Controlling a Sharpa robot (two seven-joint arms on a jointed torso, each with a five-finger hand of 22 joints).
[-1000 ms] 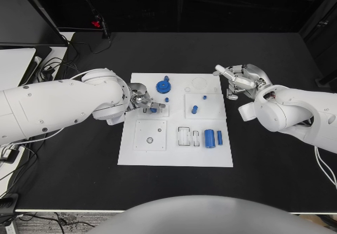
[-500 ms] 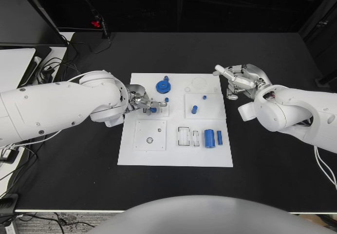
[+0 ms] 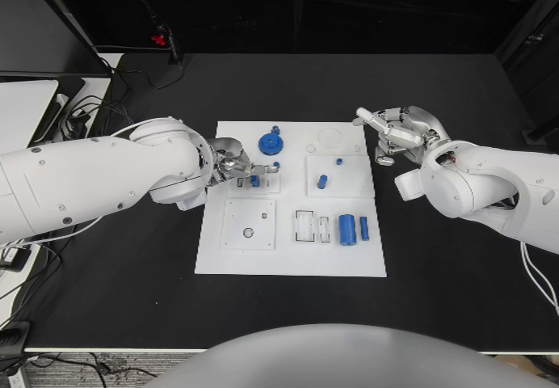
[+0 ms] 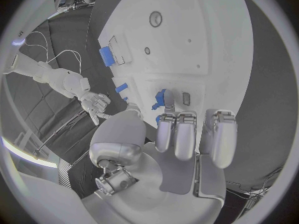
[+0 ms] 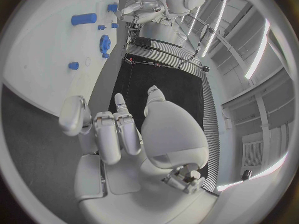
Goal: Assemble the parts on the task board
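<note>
The white task board (image 3: 292,250) lies mid-table. My left hand (image 3: 239,170) hovers over its far left part and pinches a small blue part (image 3: 254,182) against a small raised plate; in the left wrist view this small blue part (image 4: 162,99) sits between the fingertips (image 4: 168,104). A blue gear (image 3: 271,145) and a blue peg (image 3: 276,129) stand just beyond it. Two small blue pieces (image 3: 323,181) sit on the middle plate. A thick blue cylinder (image 3: 347,229) and a thin one (image 3: 364,228) lie side by side to the right. My right hand (image 3: 396,133) is off the board's far right corner, fingers apart, holding nothing.
A square plate with a small round hole (image 3: 250,224) lies near the board's left front. Two pale slots (image 3: 305,226) sit beside the cylinders. Cables and a grey box (image 3: 65,105) lie at the table's far left. Bare black table (image 3: 292,315) surrounds the board.
My left arm has shifted slightly, its hand staying over the same small plate with the blue part. The right hand has not moved.
</note>
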